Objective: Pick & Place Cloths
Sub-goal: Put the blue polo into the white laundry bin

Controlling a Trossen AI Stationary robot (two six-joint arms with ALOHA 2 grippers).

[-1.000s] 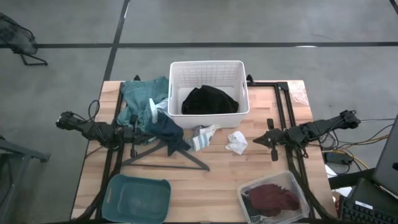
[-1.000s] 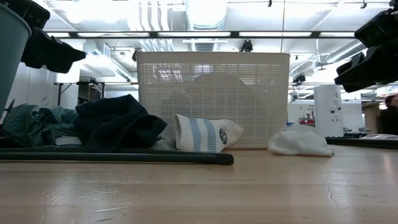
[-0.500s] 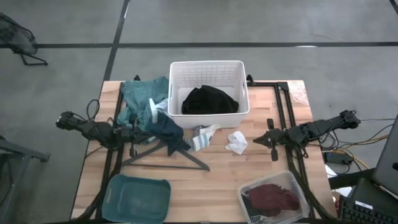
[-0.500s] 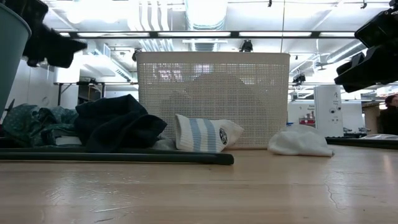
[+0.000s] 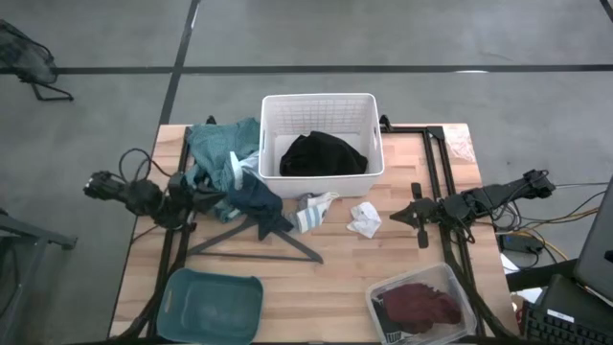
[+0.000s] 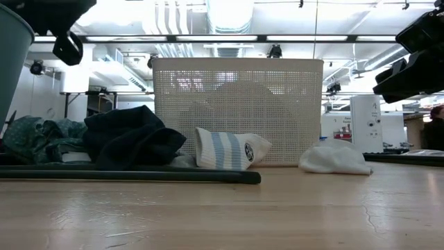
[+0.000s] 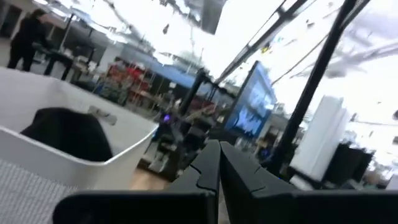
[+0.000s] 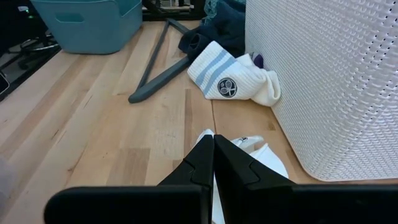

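Note:
A black cloth (image 5: 323, 153) lies in the white basket (image 5: 364, 107) at the table's far middle. Left of the basket a teal-green cloth (image 5: 218, 146) and a navy cloth (image 5: 257, 198) lie bunched on the table. A striped sock (image 8: 227, 78) and a small white cloth (image 5: 364, 220) lie in front of the basket. A maroon cloth (image 5: 421, 305) sits in a clear box at the near right. My left gripper (image 7: 219, 155) is shut, raised beside the navy cloth and tipped upward. My right gripper (image 8: 213, 146) is shut, hanging above the table right of the white cloth.
A dark grey hanger (image 5: 257, 245) lies on the table with its far end under the navy cloth. A teal bin (image 5: 213, 305) stands at the near left corner. Bare wood shows in the near middle of the table (image 5: 326, 287).
My left gripper has risen, tipped its fingers upward and rolled about its own axis, staying shut beside the navy cloth. The cloths have not moved.

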